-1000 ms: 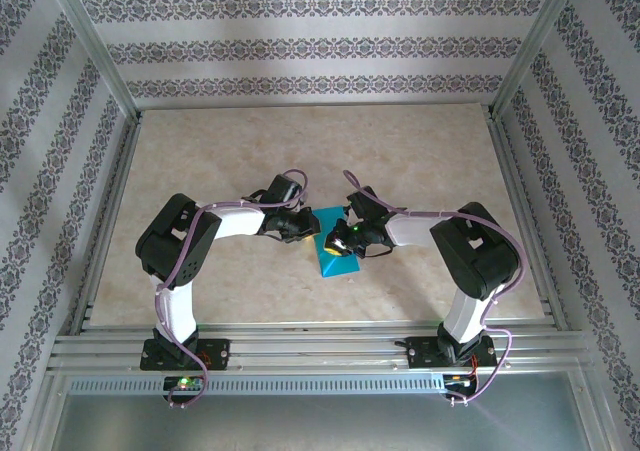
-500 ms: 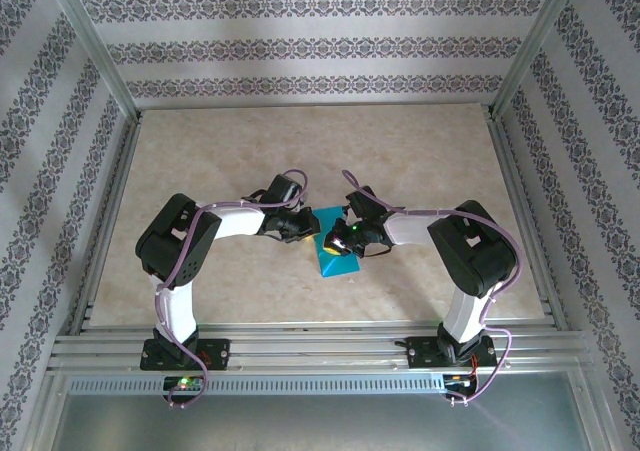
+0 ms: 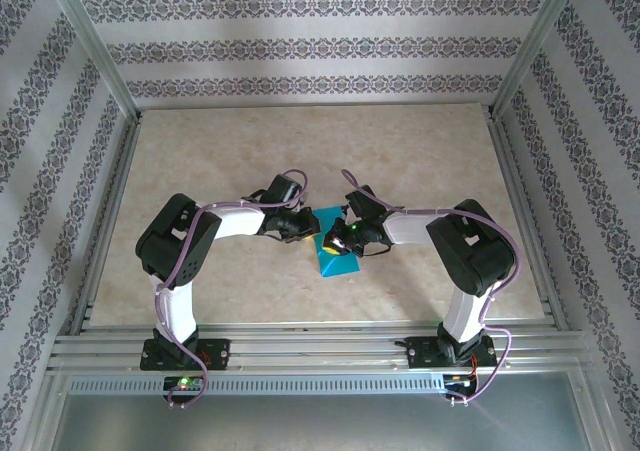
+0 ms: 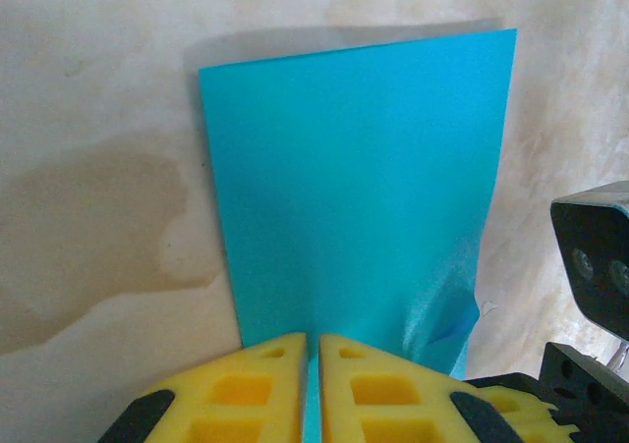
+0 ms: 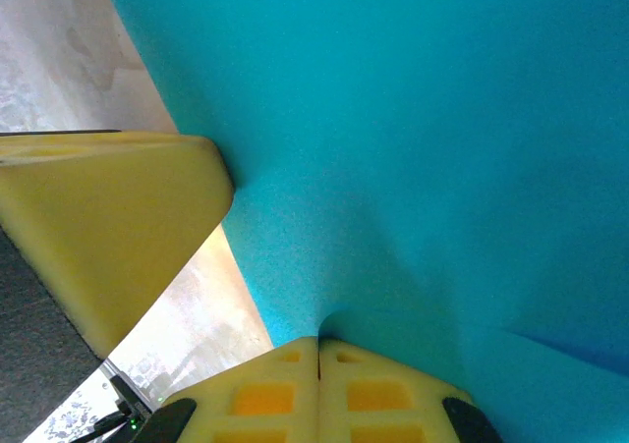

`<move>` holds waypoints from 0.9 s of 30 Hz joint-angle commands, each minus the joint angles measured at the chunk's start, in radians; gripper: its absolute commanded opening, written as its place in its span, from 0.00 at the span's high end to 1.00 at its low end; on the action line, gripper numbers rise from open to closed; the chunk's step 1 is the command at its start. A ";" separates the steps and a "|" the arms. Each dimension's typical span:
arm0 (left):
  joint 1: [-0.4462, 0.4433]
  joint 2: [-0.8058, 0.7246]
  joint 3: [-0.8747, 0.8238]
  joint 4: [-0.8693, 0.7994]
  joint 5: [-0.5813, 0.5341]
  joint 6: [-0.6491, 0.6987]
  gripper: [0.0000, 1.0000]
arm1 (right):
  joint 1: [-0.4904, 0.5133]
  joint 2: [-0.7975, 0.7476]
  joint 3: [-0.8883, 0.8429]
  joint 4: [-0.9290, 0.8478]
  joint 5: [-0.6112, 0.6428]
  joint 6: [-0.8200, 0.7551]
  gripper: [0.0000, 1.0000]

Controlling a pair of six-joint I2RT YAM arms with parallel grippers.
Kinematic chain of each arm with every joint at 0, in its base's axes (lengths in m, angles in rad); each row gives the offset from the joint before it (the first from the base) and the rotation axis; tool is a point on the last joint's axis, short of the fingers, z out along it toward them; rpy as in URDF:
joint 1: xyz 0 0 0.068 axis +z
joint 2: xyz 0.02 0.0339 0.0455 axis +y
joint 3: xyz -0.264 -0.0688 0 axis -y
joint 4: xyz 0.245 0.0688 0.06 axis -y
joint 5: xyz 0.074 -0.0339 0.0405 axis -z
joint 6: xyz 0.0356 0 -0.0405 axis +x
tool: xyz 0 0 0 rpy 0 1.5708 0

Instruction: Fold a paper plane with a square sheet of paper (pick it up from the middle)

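Observation:
The square sheet of paper (image 3: pixel 337 261) is teal-blue and sits mid-table between the two grippers. In the left wrist view its far part (image 4: pixel 354 168) lies flat with straight edges, and its near right corner is crumpled. My left gripper (image 4: pixel 312 337) is shut on the sheet's near edge, a thin strip of blue between its yellow fingers; from above it (image 3: pixel 305 233) reaches in from the left. My right gripper (image 5: pixel 318 341) is shut on a puckered bit of the sheet (image 5: pixel 423 119), and from above it (image 3: pixel 336 242) sits over the paper. The paper plane is not made yet.
The beige marbled table (image 3: pixel 420 151) stretches behind and to both sides of the arms. Aluminium frame rails (image 3: pixel 300 343) run along the near edge. The left gripper's yellow finger (image 5: pixel 108 217) sits close beside the right one. A brownish stain (image 4: pixel 88 237) marks the table left of the sheet.

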 commanded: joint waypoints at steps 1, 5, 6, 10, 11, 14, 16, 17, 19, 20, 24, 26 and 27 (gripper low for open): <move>0.003 0.032 -0.020 -0.067 -0.031 0.013 0.87 | 0.010 0.032 0.008 -0.004 0.020 -0.016 0.97; 0.003 0.032 -0.020 -0.066 -0.032 0.012 0.87 | 0.010 0.025 0.002 -0.020 0.030 -0.021 0.97; 0.003 0.032 -0.021 -0.067 -0.032 0.012 0.87 | 0.011 0.024 0.001 -0.021 0.032 -0.022 0.97; 0.003 0.031 -0.018 -0.068 -0.034 0.015 0.87 | 0.011 0.024 -0.002 -0.028 0.035 -0.024 0.97; 0.003 0.030 -0.017 -0.070 -0.033 0.016 0.87 | 0.010 0.025 -0.004 -0.032 0.037 -0.025 0.97; 0.002 0.028 -0.013 -0.076 -0.036 0.019 0.87 | 0.009 0.017 -0.010 -0.039 0.040 -0.027 0.97; 0.002 0.029 -0.015 -0.076 -0.037 0.019 0.87 | 0.010 0.013 -0.013 -0.043 0.042 -0.030 0.96; 0.002 0.030 -0.015 -0.076 -0.037 0.019 0.87 | 0.010 0.010 -0.013 -0.044 0.043 -0.032 0.96; 0.003 0.032 -0.015 -0.078 -0.037 0.020 0.87 | 0.010 0.012 -0.012 -0.045 0.044 -0.034 0.96; 0.003 0.032 -0.012 -0.079 -0.037 0.021 0.87 | 0.010 0.016 -0.011 -0.044 0.042 -0.035 0.96; 0.003 0.022 0.001 -0.095 -0.043 0.025 0.87 | 0.011 0.023 -0.008 -0.044 0.043 -0.033 0.93; 0.006 0.002 0.013 -0.117 -0.058 0.028 0.87 | 0.011 0.023 -0.008 -0.052 0.047 -0.034 0.90; 0.010 -0.013 0.016 -0.127 -0.065 0.025 0.86 | 0.011 0.023 -0.008 -0.055 0.049 -0.036 0.89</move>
